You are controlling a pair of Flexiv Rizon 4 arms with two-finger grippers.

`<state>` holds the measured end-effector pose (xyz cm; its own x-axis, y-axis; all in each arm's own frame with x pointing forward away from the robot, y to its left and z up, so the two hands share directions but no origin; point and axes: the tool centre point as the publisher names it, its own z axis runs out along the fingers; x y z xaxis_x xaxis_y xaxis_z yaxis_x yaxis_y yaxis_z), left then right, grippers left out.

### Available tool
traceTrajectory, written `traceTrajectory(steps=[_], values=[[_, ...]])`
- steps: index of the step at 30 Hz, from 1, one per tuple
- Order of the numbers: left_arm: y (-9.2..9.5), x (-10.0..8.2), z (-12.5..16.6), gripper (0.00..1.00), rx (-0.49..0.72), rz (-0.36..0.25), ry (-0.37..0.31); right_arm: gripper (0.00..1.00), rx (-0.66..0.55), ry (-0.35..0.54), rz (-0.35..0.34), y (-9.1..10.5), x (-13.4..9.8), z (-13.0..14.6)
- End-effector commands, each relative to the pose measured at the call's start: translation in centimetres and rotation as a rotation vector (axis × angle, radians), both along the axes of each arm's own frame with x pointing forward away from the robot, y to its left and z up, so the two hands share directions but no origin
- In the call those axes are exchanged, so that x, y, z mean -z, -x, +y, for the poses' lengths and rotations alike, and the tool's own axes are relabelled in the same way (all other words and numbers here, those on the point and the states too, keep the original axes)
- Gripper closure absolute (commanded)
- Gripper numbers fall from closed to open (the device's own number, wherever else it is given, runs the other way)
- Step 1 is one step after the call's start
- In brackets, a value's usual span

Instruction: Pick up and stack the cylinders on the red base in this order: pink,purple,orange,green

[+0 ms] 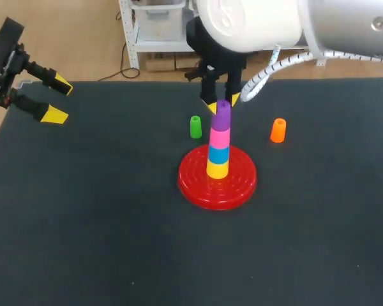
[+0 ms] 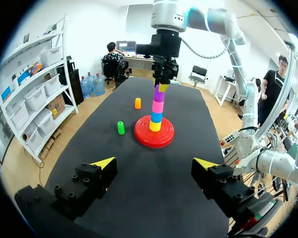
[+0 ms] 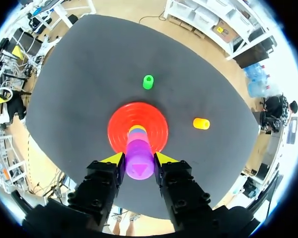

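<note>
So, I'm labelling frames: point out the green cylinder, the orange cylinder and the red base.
green cylinder (image 1: 195, 127): head view, its side wall.
orange cylinder (image 1: 277, 131): head view, its side wall.
red base (image 1: 193, 183): head view, bare left rim.

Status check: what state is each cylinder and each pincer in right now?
purple plastic cylinder: topmost, gripped
pink plastic cylinder: stacked beneath the purple one
orange plastic cylinder: upright, unstacked
green plastic cylinder: upright, unstacked
right pincer: shut on purple plastic cylinder
left pincer: open, empty
</note>
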<state>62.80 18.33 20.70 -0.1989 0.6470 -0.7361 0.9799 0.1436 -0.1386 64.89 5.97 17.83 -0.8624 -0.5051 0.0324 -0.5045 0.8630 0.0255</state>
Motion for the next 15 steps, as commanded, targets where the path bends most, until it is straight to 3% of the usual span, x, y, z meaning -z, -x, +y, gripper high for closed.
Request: traceTrajectory(steps=[1, 9, 10, 12, 15], values=[[0.0, 0.1, 0.0, 0.0, 0.0, -0.003, 0.002, 1.0, -0.017, 0.007, 0.003, -0.4, -0.4, 0.5], [0.0, 0.1, 0.0, 0.0, 0.0, -0.003, 0.002, 1.0, -0.03, 0.031, 0.007, -0.4, 0.4, 0.7], [0.0, 0.1, 0.0, 0.0, 0.0, -0.003, 0.002, 0.79, -0.031, 0.031, 0.007, -0.3, 0.4, 0.6], [0.0, 0.1, 0.0, 0.0, 0.0, -0.003, 0.002, 0.0, -0.041, 0.019, -0.003, -0.1, 0.1, 0.5], [0.0, 0.1, 0.0, 0.0, 0.0, -0.003, 0.002, 0.0, -0.03, -0.023, -0.012, -0.2, -1.0, 0.2]])
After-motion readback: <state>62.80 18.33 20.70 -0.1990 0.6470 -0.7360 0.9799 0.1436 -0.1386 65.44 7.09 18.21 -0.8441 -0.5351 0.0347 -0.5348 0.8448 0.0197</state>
